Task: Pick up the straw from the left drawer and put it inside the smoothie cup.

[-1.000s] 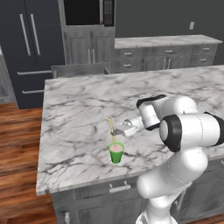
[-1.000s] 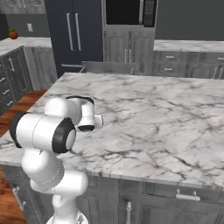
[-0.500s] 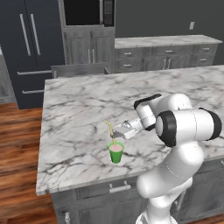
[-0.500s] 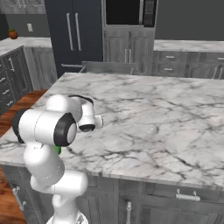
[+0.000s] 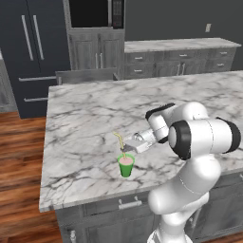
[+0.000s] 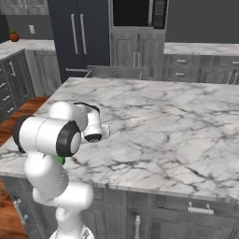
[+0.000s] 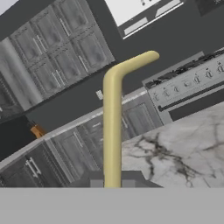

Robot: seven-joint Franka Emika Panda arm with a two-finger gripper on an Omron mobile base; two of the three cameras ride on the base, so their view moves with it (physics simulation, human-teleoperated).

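Yellow straw point(image 5: 120, 141), green smoothie cup point(image 5: 126, 166), white-grey marble counter point(image 5: 85, 118).

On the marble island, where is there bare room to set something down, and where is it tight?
Bare marble counter runs from the smoothie cup back to the far edge, and across the right half in the right base view. It is tight near the front left edge, where the claw holds the straw over the cup.

counter point(image 5: 85, 118): polished white marble, grey veins | straw point(image 7: 112, 131): smooth matt yellow plastic | smoothie cup point(image 5: 126, 167): smooth green plastic | floor point(image 5: 19, 161): glossy reddish wood planks | robot arm point(image 5: 199, 137): glossy white shell
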